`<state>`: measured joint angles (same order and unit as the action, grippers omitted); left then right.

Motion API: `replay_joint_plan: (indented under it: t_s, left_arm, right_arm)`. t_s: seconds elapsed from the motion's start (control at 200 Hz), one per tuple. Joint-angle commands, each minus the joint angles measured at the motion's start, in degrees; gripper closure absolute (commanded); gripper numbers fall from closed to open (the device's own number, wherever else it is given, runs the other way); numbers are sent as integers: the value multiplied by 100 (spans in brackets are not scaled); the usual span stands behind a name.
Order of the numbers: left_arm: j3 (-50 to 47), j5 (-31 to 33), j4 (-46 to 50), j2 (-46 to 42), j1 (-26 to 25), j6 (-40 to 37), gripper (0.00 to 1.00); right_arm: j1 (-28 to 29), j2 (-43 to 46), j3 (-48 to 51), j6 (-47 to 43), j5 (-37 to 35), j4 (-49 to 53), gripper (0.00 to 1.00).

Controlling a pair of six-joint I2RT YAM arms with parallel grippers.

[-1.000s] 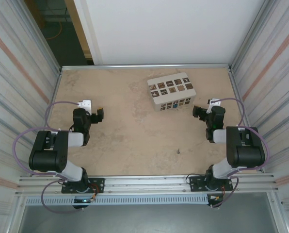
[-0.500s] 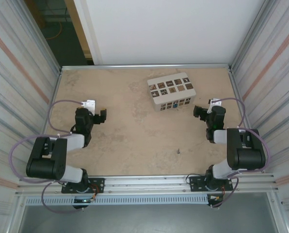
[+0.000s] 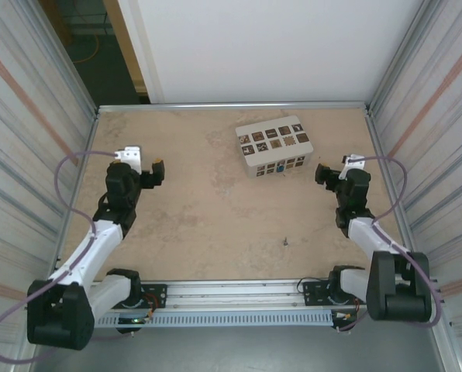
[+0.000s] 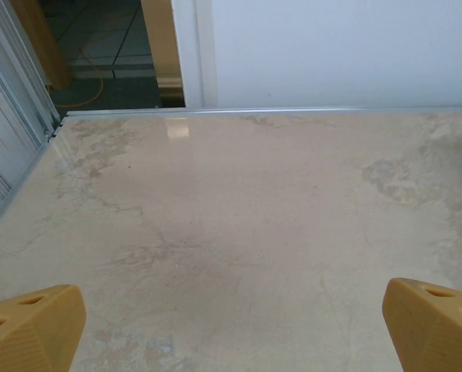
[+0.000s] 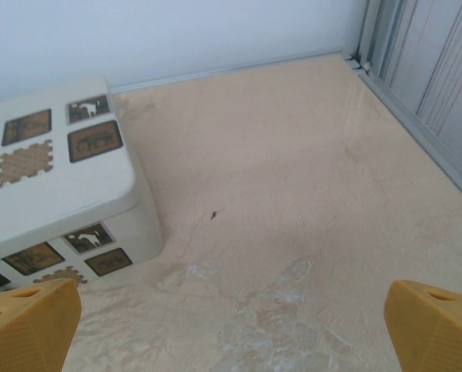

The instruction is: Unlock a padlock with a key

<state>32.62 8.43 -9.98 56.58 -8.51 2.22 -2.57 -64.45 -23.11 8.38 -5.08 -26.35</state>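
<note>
Task unstarted: padlock (image 3: 280,167) sits at the box's (image 3: 275,139) near side, key (image 3: 285,241) lies untaken well apart; left tool (image 3: 157,172) and right tool (image 3: 322,172) gape empty.

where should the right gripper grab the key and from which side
The key is a thin dark sliver lying alone on the table, well apart from anything else. Probably come straight down from above with the right gripper, jaws across its narrow width. Head and blade are too small to tell apart.
</note>
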Motion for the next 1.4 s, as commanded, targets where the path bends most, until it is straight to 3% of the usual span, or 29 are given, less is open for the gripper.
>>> replay_joint_plan:
  t_s: [0.0,0.266,0.431,0.556,0.862,1.097,1.398]
  left_arm:
    - [200,-187,1026,-363,-91,581,1]
    - [182,-816,1317,-695,-458,1793,1]
    - [371,-1115,1337,-168,-882,2591,1]
    - [741,-1057,1195,507,-1491,2701,1]
    - [1782,-1278,497,2382,-2323,3058,1]
    - [2839,-1815,282,3753,-2449,3386,2]
    - [4125,-2203,204,5181,-2453,3490,3]
  right_arm:
    - [-99,450,-222,246,14,900,1]
    - [-187,1211,-639,726,483,2449,1]
    - [-244,1139,-843,1284,650,2793,1]
    - [-263,812,-1095,1464,1040,2735,1]
    - [-412,-949,-2153,1683,2587,2327,1]
    - [-409,-2326,-3032,1887,2885,2163,1]
    - [-175,-3476,-3724,1742,2909,1916,1]
